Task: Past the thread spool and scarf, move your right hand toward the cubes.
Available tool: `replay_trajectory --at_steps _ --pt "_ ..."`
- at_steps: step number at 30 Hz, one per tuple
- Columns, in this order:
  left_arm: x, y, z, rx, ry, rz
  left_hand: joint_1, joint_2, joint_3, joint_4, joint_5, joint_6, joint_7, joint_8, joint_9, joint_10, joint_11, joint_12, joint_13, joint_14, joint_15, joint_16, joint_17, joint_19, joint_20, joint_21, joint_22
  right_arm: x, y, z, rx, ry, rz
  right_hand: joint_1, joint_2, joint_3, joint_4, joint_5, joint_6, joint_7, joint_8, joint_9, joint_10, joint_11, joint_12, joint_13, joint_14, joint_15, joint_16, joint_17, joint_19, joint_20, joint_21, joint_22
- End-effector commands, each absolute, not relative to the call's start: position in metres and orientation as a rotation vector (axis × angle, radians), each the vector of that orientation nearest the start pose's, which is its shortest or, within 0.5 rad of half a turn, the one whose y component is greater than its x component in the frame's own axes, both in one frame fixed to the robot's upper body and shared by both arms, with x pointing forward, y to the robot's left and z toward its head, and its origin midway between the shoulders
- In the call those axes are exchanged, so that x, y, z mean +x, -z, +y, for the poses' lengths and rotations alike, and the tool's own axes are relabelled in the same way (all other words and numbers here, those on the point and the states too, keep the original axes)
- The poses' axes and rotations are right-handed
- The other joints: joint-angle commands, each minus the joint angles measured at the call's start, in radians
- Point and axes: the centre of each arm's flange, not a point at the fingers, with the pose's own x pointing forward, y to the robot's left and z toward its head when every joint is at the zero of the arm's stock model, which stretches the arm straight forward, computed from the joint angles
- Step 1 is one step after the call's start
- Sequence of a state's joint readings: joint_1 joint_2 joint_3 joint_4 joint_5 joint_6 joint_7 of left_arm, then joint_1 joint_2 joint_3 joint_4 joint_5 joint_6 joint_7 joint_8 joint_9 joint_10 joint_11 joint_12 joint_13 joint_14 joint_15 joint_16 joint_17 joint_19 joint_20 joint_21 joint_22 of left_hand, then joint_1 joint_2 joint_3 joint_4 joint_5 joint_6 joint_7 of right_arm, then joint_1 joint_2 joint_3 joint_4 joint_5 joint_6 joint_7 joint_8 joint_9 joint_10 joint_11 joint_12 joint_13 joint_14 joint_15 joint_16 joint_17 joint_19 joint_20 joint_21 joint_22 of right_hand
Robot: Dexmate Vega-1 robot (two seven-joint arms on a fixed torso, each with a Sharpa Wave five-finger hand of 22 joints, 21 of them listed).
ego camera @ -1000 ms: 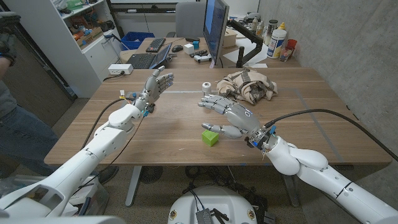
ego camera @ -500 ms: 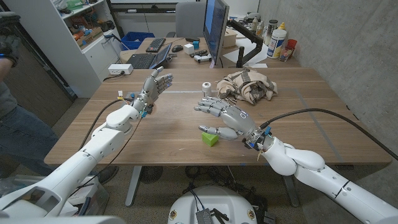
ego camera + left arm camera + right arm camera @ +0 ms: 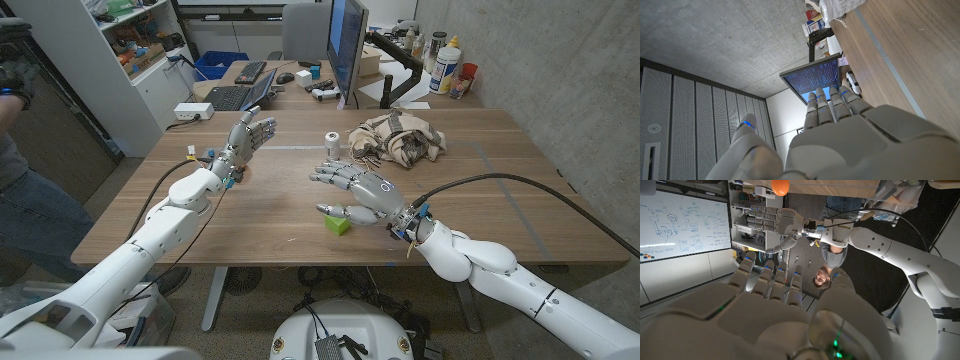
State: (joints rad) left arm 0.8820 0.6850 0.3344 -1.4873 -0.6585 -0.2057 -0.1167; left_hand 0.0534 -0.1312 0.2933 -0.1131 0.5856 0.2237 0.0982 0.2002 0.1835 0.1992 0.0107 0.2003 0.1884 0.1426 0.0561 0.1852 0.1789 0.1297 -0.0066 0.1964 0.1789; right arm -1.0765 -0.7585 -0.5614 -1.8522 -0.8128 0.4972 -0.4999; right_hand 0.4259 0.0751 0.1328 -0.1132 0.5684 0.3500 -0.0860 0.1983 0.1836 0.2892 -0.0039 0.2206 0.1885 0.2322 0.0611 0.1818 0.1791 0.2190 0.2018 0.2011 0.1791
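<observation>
Left hand [image 3: 250,137] raised, fingers spread, holding nothing, well apart from everything else. One green cube [image 3: 337,224] visible, just under the right hand's thumb side; contact unclear. Right hand [image 3: 360,191] fingers spread, empty, long axis pointing toward the table's left side. One thread spool [image 3: 332,140] upright beyond its fingertips. One scarf [image 3: 396,139] bunched beyond the hand, to its right.
</observation>
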Motion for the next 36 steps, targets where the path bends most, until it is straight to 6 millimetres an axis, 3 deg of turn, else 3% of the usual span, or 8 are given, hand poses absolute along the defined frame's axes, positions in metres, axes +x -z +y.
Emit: replay_trajectory --at_steps 1,6,10,11,12,17,24,36 --pt "0.615 -0.011 0.314 0.124 0.306 -0.617 0.009 0.001 -0.001 0.001 0.01 0.009 -0.004 0.006 0.006 0.01 0.006 0.004 0.002 0.0 0.012 0.006 0.003 0.001 0.005 0.003 0.002 0.473 0.087 -0.111 -1.21 -0.309 -1.372 0.01 -0.004 0.002 -0.005 -0.004 -0.002 -0.004 -0.002 0.003 -0.002 -0.007 -0.004 0.002 0.004 0.012 0.006 0.003 0.002 0.007 0.006 0.004" --pt "0.614 -0.009 0.315 0.122 0.307 -0.614 0.009 0.002 -0.003 0.001 0.011 0.016 -0.005 0.008 0.006 0.009 0.005 0.003 0.002 -0.001 0.014 0.005 0.003 0.0 0.008 0.003 0.002 0.474 0.088 -0.107 -1.235 -0.307 -1.345 0.014 -0.004 0.003 -0.007 -0.006 -0.019 -0.01 -0.008 0.003 -0.008 -0.02 -0.006 0.002 -0.002 0.026 0.003 0.003 -0.002 0.012 0.003 0.004" --pt "0.613 -0.008 0.315 0.121 0.303 -0.618 0.009 0.002 -0.004 0.001 0.012 0.019 -0.006 0.009 0.007 0.008 0.004 0.002 0.002 -0.005 0.012 0.004 0.003 -0.005 0.008 0.001 0.002 0.474 0.087 -0.105 -1.248 -0.311 -1.343 0.015 -0.004 0.004 -0.008 -0.007 -0.033 -0.012 -0.013 0.003 -0.016 -0.016 -0.009 0.003 -0.01 0.037 0.0 0.003 -0.007 0.013 0.001 0.004" --pt "0.612 -0.007 0.315 0.12 0.301 -0.619 0.009 0.002 -0.005 0.001 0.012 0.02 -0.006 0.009 0.007 0.007 0.01 0.002 0.002 -0.006 0.007 0.004 0.003 -0.006 0.002 0.001 0.002 0.474 0.087 -0.104 -1.25 -0.314 -1.344 0.015 -0.004 0.004 -0.008 -0.007 -0.034 -0.013 -0.013 0.003 -0.017 -0.016 -0.01 0.003 -0.011 0.038 0.0 0.003 -0.007 0.013 0.001 0.004" --pt "0.612 -0.007 0.315 0.118 0.3 -0.618 0.01 0.003 -0.009 0.001 0.015 0.024 -0.002 0.009 0.007 0.011 0.027 0.004 0.002 -0.003 -0.008 0.005 0.003 0.004 -0.033 0.005 0.002 0.474 0.087 -0.103 -1.252 -0.316 -1.344 0.015 -0.004 0.004 -0.008 -0.007 -0.035 -0.013 -0.013 0.003 -0.016 -0.016 -0.01 0.003 -0.012 0.039 0.0 0.003 -0.007 0.013 0.0 0.004" --pt "0.607 -0.006 0.314 0.112 0.295 -0.634 0.012 0.003 -0.013 -0.001 0.017 0.029 0.002 0.01 0.007 0.01 0.029 0.003 0.001 -0.006 -0.033 0.004 0.003 0.012 -0.06 0.007 0.001 0.474 0.088 -0.099 -1.271 -0.335 -1.338 0.016 -0.004 0.004 -0.008 -0.008 -0.033 -0.016 -0.01 0.003 -0.019 -0.011 -0.01 0.003 -0.014 0.045 0.0 0.003 -0.008 0.014 0.0 0.004" --pt "0.608 -0.008 0.316 0.119 0.294 -0.633 0.014 0.003 -0.016 -0.001 0.019 0.03 0.003 0.009 0.007 0.004 0.024 0.0 0.001 -0.014 -0.036 0.001 0.003 -0.001 -0.044 0.002 0.001 0.481 0.091 -0.096 -1.305 -0.347 -1.324 0.016 -0.005 0.003 -0.009 -0.01 -0.027 -0.019 -0.007 0.003 -0.025 -0.001 -0.012 0.003 -0.026 0.048 -0.003 0.003 -0.016 0.015 -0.003 0.005" --pt "0.622 -0.019 0.306 0.145 0.334 -0.628 0.014 0.004 -0.018 -0.001 0.02 0.031 0.0 0.008 0.007 0.004 0.022 0.0 0.001 -0.015 -0.038 0.002 0.003 -0.004 -0.04 0.001 0.001 0.48 0.096 -0.093 -1.34 -0.341 -1.286 0.017 -0.005 0.004 -0.009 -0.013 -0.001 -0.026 0.004 0.003 -0.029 0.009 -0.011 0.003 -0.037 0.05 -0.003 0.004 -0.03 0.015 -0.007 0.005"
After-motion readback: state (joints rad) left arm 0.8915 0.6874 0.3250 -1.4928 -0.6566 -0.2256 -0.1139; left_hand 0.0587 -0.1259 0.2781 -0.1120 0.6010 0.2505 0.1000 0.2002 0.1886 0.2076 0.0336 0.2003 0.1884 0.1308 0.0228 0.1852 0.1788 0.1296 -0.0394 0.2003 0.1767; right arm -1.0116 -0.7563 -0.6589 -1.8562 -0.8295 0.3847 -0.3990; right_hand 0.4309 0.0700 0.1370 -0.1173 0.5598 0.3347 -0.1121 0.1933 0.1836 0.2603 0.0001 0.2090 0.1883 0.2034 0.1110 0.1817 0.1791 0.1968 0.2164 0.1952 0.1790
